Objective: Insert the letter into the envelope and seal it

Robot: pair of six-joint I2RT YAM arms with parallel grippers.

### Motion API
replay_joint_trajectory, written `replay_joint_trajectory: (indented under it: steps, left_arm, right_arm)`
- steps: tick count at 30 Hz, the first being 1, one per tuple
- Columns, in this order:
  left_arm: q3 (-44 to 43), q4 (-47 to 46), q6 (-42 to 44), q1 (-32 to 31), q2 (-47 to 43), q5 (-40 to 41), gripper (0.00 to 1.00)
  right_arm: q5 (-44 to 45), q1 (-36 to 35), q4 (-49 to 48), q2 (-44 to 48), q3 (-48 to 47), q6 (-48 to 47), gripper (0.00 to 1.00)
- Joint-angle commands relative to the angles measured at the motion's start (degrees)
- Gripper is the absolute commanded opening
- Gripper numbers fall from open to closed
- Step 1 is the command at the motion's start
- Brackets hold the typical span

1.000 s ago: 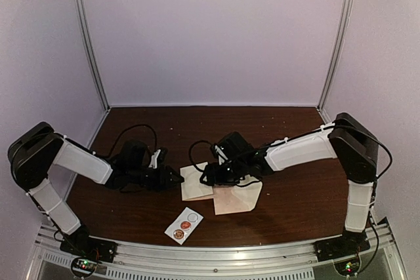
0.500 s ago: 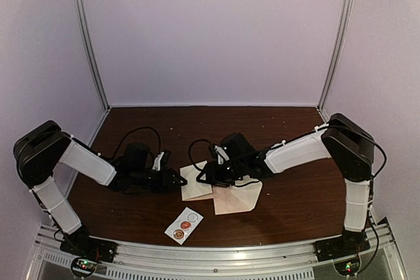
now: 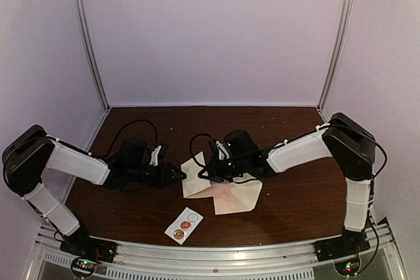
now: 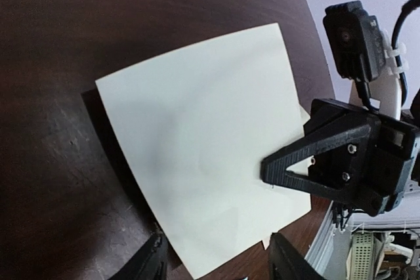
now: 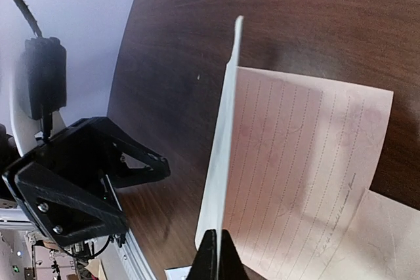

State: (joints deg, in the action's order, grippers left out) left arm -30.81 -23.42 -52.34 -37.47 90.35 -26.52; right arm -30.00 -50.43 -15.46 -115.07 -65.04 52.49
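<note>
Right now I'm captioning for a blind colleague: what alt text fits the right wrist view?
The right end effector, shut, pinches the edge of a cream sheet, seen nearly edge-on and raised off the dark wooden table. A lined pinkish sheet lies flat to its right; the left end effector, jaws open, sits at lower left.

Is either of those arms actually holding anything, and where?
The right tool pinches the cream sheet by its edge, tilted up off the table; the left tool, open, holds nothing.
</note>
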Motion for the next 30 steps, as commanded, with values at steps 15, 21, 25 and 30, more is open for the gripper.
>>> replay_joint_trajectory:
  steps: [15, 21, 25, 30]
  left_arm:
    - [-14.18, 14.16, 7.16, 0.82, -22.30, 1.05, 0.80]
    - [-13.20, 8.06, 4.29, 0.82, -20.84, -3.70, 0.84]
    - [-12.17, 3.55, 2.01, 0.82, -18.31, -7.39, 0.85]
    - [-11.52, -1.64, 0.13, 0.82, -17.11, -10.22, 0.84]
  right_arm:
    - [0.77, 1.78, -2.93, 24.44, 1.77, -14.54, 0.00]
    - [-2.96, 1.60, -5.21, 25.98, 3.17, -15.37, 0.00]
    - [-6.22, 1.14, -7.87, 26.46, 3.78, -15.48, 0.00]
    - [-9.23, 0.54, -9.48, 26.68, 3.98, -16.14, 0.00]
